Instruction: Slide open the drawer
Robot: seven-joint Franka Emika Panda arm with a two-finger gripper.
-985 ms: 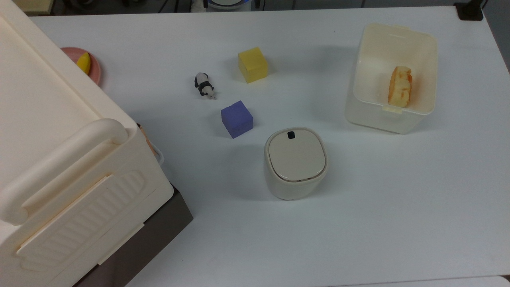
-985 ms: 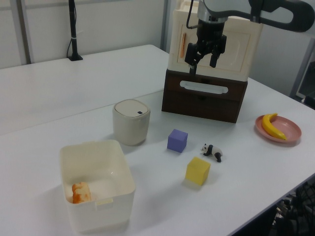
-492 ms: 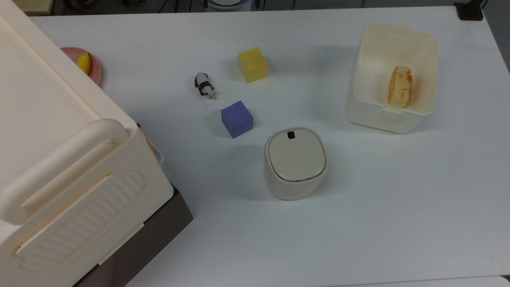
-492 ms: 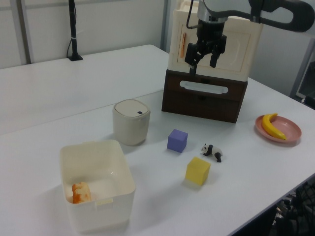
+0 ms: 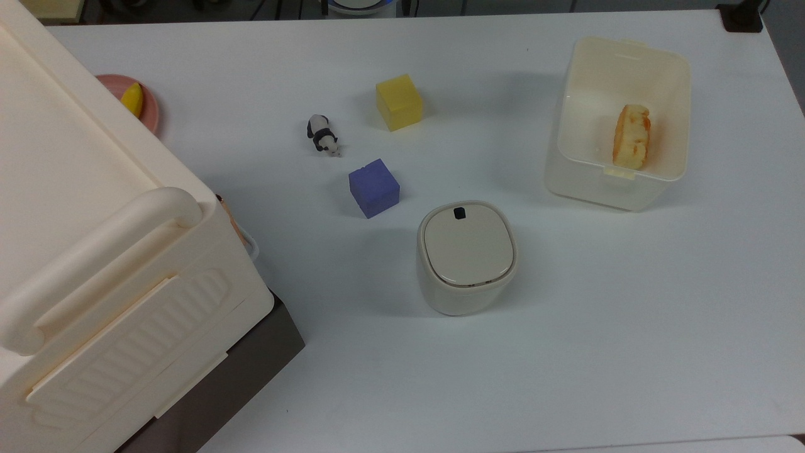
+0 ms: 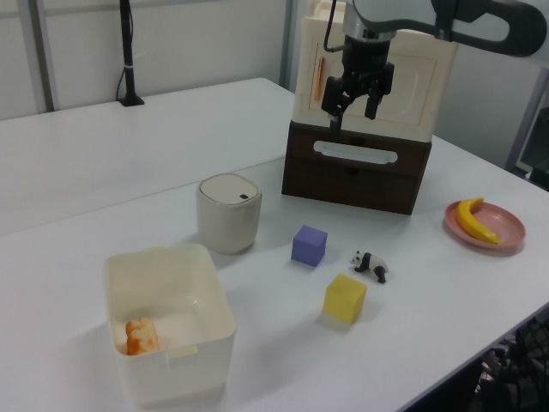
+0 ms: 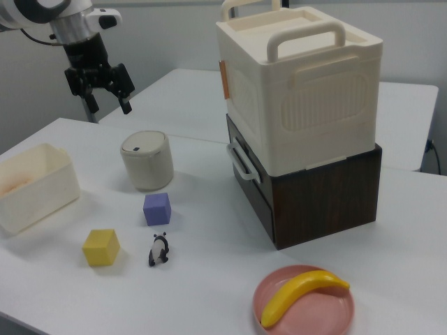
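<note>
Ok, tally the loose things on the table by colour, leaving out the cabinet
Cream: 2, bin and lidded can
Yellow: 2, cube and banana
Purple: 1, cube
Pink: 1, plate
Black and white: 1, panda
Orange: 1, bread
Total: 8

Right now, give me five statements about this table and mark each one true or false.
1. The drawer is shut. True.
2. The gripper holds the drawer's handle. False: it hangs open above it, touching nothing.
3. A banana lies on the pink plate. True.
4. The purple cube sits inside the open bin. False: it stands on the table; the bin holds bread.
5. The small lidded can has its lid closed. True.
</note>
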